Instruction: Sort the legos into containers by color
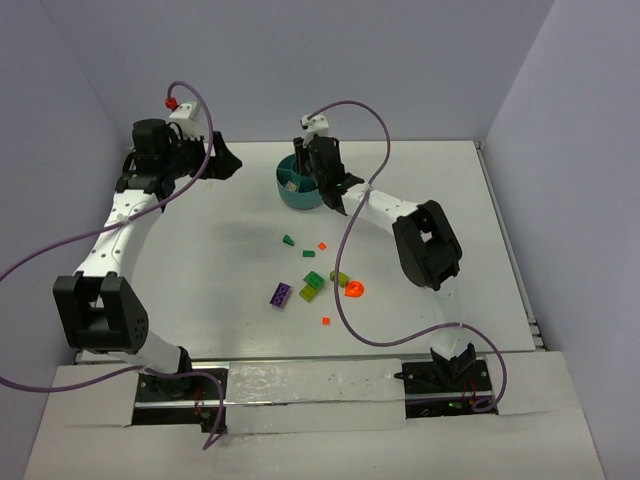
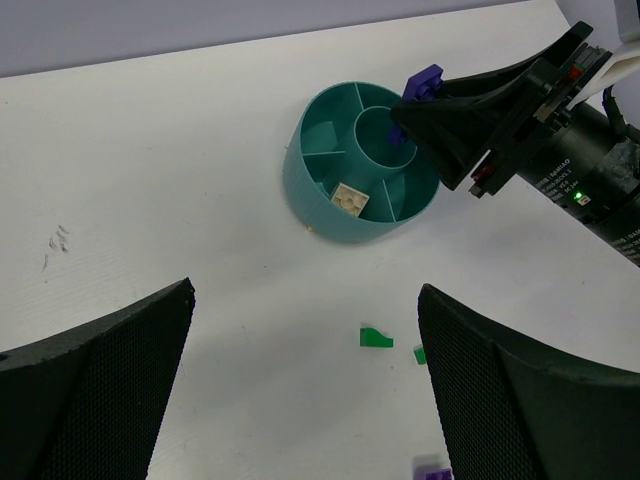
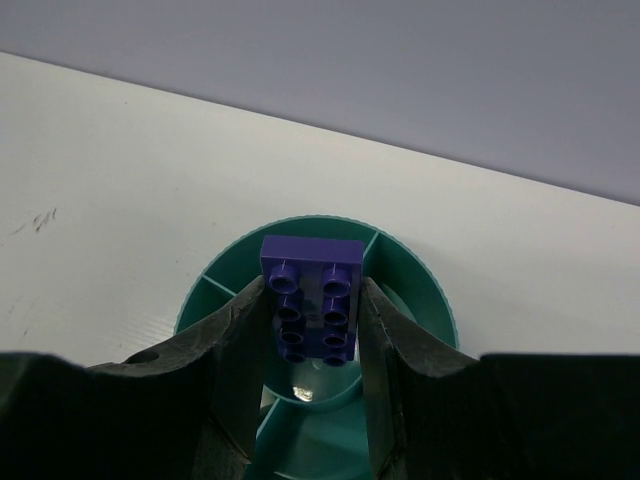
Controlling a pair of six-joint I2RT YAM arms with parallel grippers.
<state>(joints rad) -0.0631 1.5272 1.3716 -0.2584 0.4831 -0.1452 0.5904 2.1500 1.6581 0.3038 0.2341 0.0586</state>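
In the right wrist view my right gripper (image 3: 313, 322) is shut on a purple lego (image 3: 313, 292), held upright with its studs facing the camera. It hangs over the central hub of the teal bowl (image 3: 425, 282) with its wedge containers. In the top view that gripper (image 1: 300, 163) is above the bowl (image 1: 297, 199) at the back centre. My left gripper (image 2: 307, 300) is open and holds nothing, left of the bowl (image 2: 318, 205) and above bare table. A cream lego (image 2: 350, 199) lies in one near compartment. Several legos lie loose in mid-table: green (image 1: 288, 240), purple (image 1: 281, 295), lime (image 1: 309, 293), orange-red (image 1: 354, 290).
A small green lego (image 2: 376, 338) lies on the table between the left fingers, with another green bit (image 2: 420, 354) beside the right finger. Purple cables loop from both arms. Walls close the table on the left, back and right.
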